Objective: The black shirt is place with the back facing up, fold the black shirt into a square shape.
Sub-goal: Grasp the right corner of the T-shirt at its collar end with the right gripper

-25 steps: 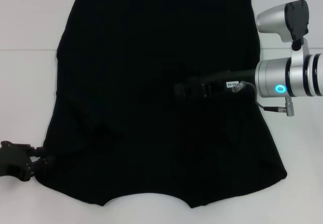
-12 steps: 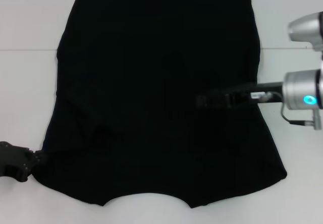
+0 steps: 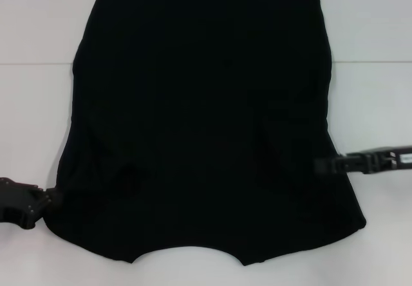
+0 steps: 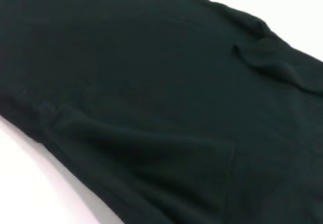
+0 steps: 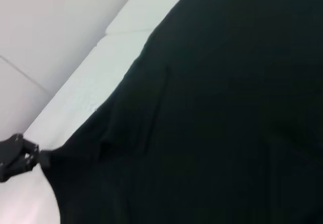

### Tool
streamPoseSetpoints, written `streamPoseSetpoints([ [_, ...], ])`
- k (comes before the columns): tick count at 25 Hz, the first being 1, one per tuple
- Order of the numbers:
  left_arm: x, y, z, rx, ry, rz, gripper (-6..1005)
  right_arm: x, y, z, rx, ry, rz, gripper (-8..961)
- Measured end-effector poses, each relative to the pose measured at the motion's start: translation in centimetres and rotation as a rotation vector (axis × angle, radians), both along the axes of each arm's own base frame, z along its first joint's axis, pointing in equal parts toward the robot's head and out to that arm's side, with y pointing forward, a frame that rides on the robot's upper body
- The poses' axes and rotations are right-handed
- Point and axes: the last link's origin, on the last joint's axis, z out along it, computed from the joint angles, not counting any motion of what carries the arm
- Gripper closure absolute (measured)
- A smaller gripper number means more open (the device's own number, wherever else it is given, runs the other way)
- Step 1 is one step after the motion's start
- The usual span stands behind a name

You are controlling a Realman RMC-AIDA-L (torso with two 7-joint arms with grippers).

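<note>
Black soft cloth covers most of the white tabletop (image 3: pixel 38 105): the black shirt (image 3: pixel 199 105) lies spread flat with no lettering showing, its straight hem at the far edge and a curved neckline at the near edge. Both sleeves appear folded inward, so the outline is a tapering trapezoid, wider toward the robot. Low creases run diagonally across the near corners.

From the head view, the left pincer (image 3: pixel 45 202) sits at the shirt's near left corner, its tips touching the cloth edge; it grips the fabric. The right pincer (image 3: pixel 325 165) reaches in from the right, its dark tip over the shirt's right edge; its opening cannot be told.

Only the left wrist view shows the fabric texture up close: a matte knit with a raised, rounded fold and a small puckered ridge. The right wrist view alone shows the left pincer (image 5: pixel 20 156) from across the shirt, at the cloth's corner.
</note>
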Motion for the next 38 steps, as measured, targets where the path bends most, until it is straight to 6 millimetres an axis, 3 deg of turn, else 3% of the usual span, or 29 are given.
streamPoseSetpoints([
  [9,0.7,0.1,-0.8,-0.015,-0.026,-0.012,976,3.6,-1.1,2.5,-0.045,-0.135,-0.161,323],
  [19,0.9,0.2,-1.0,-0.016,-0.031,-0.015,976,3.7,-1.4,1.6,-0.090,-0.158,-0.175,18],
  [38,0.7,0.3,-1.0,-0.008,-0.026,-0.008,976,3.1,-1.8,-0.4,-0.168,-0.203,-0.158,16],
])
